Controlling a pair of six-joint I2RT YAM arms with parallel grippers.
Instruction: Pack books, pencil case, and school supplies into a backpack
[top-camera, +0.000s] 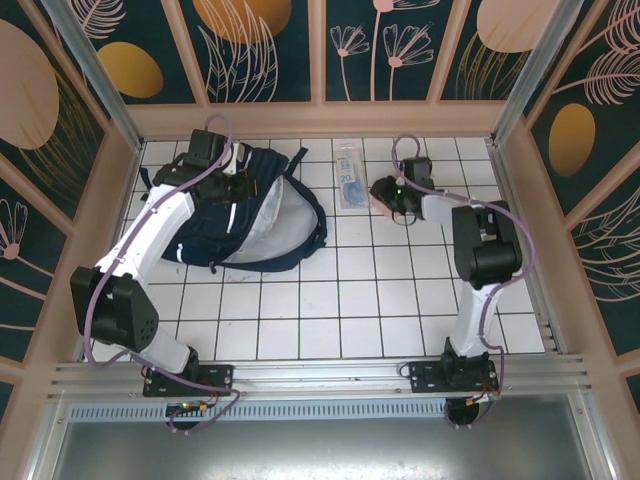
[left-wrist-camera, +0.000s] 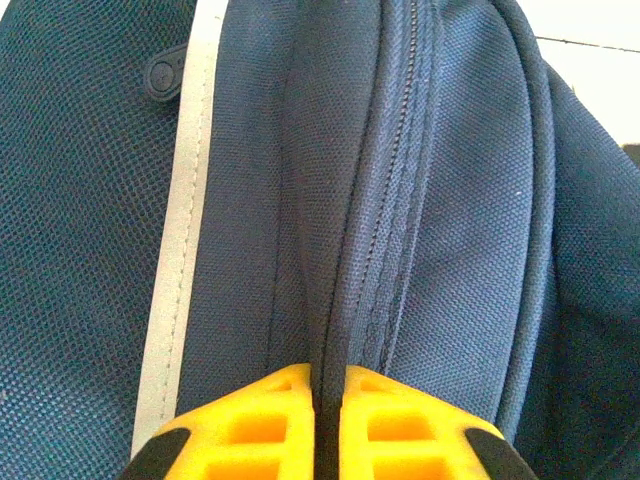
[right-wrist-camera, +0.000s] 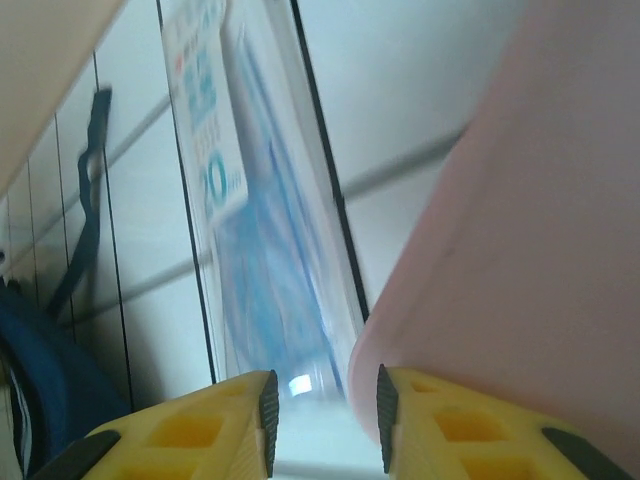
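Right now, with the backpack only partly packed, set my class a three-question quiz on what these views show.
1. True or false: the clear packet lies inside the backpack.
2. Which gripper has its fingers nearly together on the fold beside the backpack's zip? A the left gripper; B the right gripper; C both.
3. Fill in: the pencil case next to the right gripper's finger is pale ____.

Key:
1. False: the packet lies flat on the table, to the right of the backpack and apart from it.
2. A.
3. Pink.
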